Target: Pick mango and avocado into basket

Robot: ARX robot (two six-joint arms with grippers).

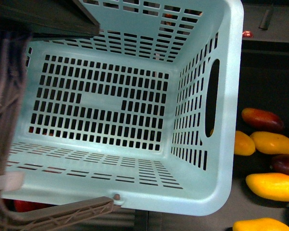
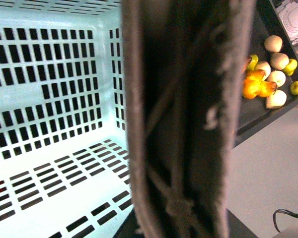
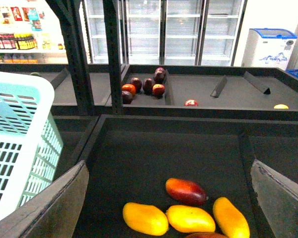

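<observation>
We see the basket [image 1: 231, 96] filling most of the front view, with its brown handle [image 1: 62, 216] at seven o'clock. Just beside the basket's wall, from three to five o'clock, yellow mangoes [image 1: 273, 186] lie on a dark tray [image 1: 241, 204] among dark red mangoes [image 1: 262, 119]. The nearest yellow one sits right against the wall at three o'clock.

Our right gripper [image 3: 169, 163] hangs above that tray with its fingers [image 3: 54, 198] spread wide, grasping nothing. Beneath them, three yellow mangoes and two red ones lie close together.

In the left wrist view the handle sits so near the lens that it hides the left fingers, so we cannot tell whether they are clenched or released. Past it, a further tray [image 2: 258, 114] holds pale and yellow fruit [image 2: 275, 77].
</observation>
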